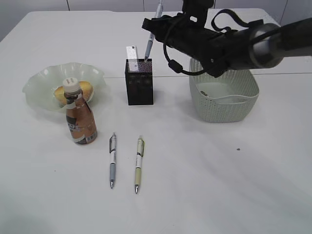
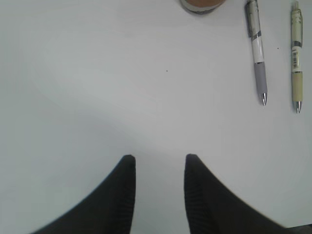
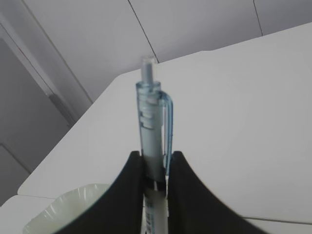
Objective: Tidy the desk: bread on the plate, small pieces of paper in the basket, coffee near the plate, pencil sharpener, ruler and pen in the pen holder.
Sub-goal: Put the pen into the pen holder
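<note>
The right gripper (image 1: 152,25) clamps a blue-clipped pen (image 1: 151,38), tip down at the mouth of the black mesh pen holder (image 1: 140,82) near the desk's (image 1: 219,185) far middle; the ruler (image 1: 131,52) stands inside it. The left gripper (image 2: 158,168) hangs empty, jaws parted, over bare desk. Bread (image 1: 86,87) lies on the plate (image 1: 44,85) toward the left edge, coffee (image 1: 80,115) just in front. Two pens (image 1: 112,159) lie near the front centre. The basket (image 1: 224,95) sits toward the right.
</note>
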`<state>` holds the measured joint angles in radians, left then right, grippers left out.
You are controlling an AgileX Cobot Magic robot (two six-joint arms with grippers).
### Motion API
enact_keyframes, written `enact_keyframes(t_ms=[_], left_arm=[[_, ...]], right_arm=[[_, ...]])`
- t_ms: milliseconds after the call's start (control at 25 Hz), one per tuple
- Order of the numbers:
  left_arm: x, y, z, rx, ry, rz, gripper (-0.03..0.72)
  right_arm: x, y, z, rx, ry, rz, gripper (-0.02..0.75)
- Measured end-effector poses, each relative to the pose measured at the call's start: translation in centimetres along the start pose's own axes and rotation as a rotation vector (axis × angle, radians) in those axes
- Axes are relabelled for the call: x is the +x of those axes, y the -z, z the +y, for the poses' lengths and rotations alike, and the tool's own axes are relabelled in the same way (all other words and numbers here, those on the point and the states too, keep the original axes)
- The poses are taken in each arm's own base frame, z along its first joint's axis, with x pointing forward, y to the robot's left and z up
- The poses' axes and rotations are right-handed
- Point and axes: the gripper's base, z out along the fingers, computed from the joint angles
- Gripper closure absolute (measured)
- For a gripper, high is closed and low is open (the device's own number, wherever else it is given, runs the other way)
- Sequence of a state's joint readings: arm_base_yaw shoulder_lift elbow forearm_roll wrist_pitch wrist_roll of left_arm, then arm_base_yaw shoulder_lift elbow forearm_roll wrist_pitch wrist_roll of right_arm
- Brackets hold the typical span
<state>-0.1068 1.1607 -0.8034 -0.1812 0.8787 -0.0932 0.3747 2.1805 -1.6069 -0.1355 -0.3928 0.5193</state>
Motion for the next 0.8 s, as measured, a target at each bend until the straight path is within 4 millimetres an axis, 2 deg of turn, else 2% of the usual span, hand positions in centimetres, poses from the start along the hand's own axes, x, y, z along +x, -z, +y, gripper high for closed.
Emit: enact_keyframes(t_ms=[480,640,800], left_arm=[[0.0,0.0,0.0,0.000,0.000,0.000,0.435],[0.0,0.0,0.0,0.000,0.000,0.000,0.435],[0.0,0.0,0.0,0.000,0.000,0.000,0.435]], right_arm=[[3.1,-1.4,-1.1,-0.045,0.002,-0.041,0.668],[3.5,-1.8,-1.1,-0.063,0.040,-0.030,0.666],[3.4,-1.9,-0.8,-0.084,0.078,-0.029,0.612]])
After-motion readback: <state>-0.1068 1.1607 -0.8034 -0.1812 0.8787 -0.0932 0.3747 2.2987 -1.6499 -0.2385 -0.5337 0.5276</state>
